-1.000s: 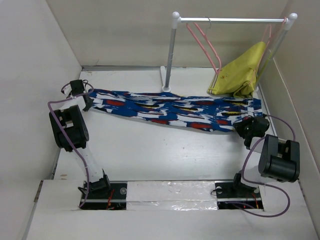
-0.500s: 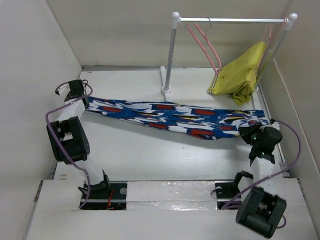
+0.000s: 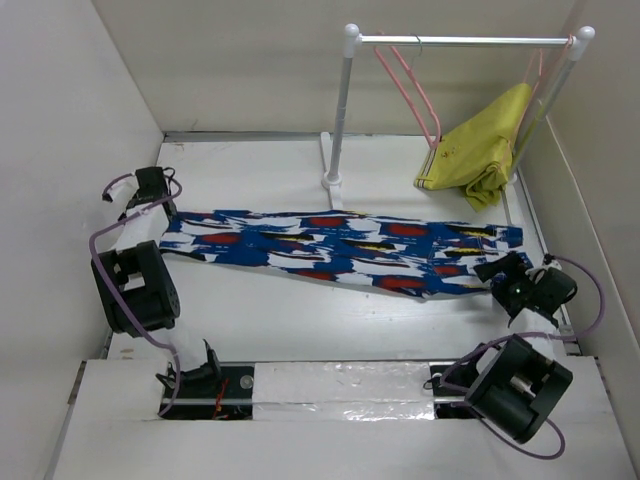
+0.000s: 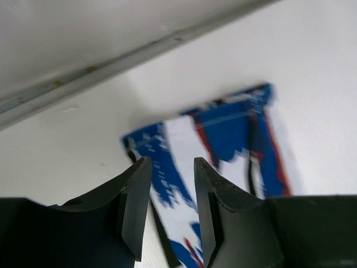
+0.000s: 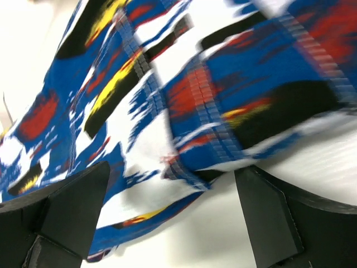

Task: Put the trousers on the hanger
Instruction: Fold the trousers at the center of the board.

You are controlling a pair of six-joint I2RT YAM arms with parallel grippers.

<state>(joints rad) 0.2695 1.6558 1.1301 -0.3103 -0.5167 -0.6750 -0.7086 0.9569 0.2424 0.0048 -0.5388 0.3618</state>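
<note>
Crosswise, trousers (image 3: 340,245) flat left-to-right, waist toward wide-open empty right gripper (image 5: 170,209), cuffs toward half-open empty left gripper (image 4: 172,209).

The trousers (image 3: 330,245) lie flat on the table (image 3: 300,320), stretched between both sets of fingers. One end lies just beside the left gripper (image 3: 160,200), the other at the tips of the right gripper (image 3: 497,272). Well beyond the right fingers, the hanger (image 3: 408,85) hangs bare on the rail (image 3: 460,41), beside a yellow-green garment (image 3: 480,150).
</note>
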